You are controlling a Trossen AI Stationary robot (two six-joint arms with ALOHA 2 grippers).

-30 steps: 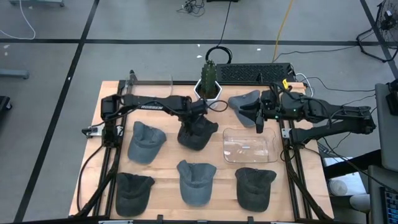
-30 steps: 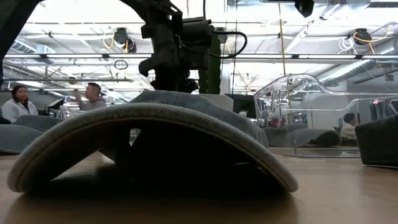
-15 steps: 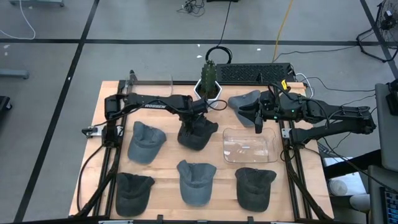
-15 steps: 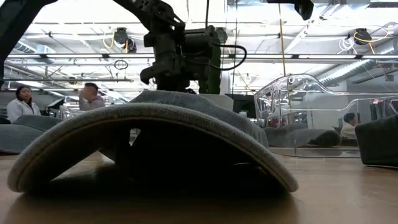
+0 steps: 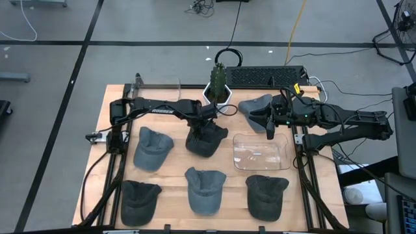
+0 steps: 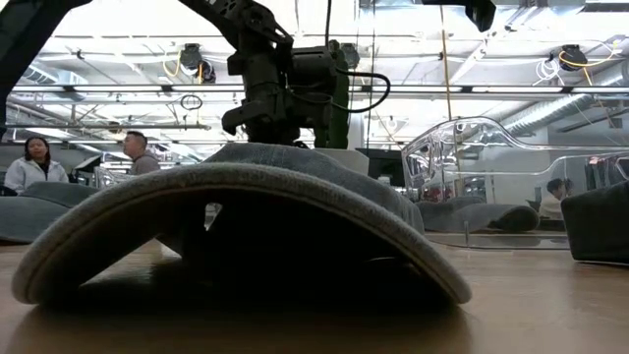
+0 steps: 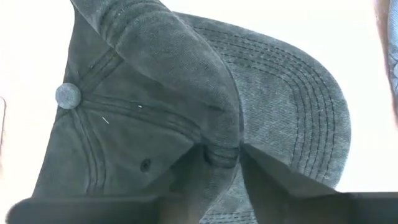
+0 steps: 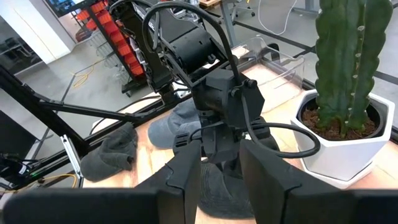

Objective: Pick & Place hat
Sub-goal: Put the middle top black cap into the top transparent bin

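Since a second ago: left gripper (image 7: 222, 163) has narrowed, now pinching fabric fold of dark hat (image 5: 206, 138) at table (image 5: 175, 170) centre. Left arm reaches in from left edge, wrist angled down onto hat. Right gripper (image 8: 221, 155) unmoved, hovering near cactus pot (image 5: 219, 90), fingers slightly parted, empty.

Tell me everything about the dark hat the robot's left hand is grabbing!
The dark cap is a charcoal baseball cap of faded, washed-looking cloth. It has stitched panels, a small button on top, an air hole, and rows of stitching on its curved brim. It sits crumpled on the wooden table, in the back row's middle, near the potted cactus. The left hand is over it, its fingers pinching a raised fold of the crown.
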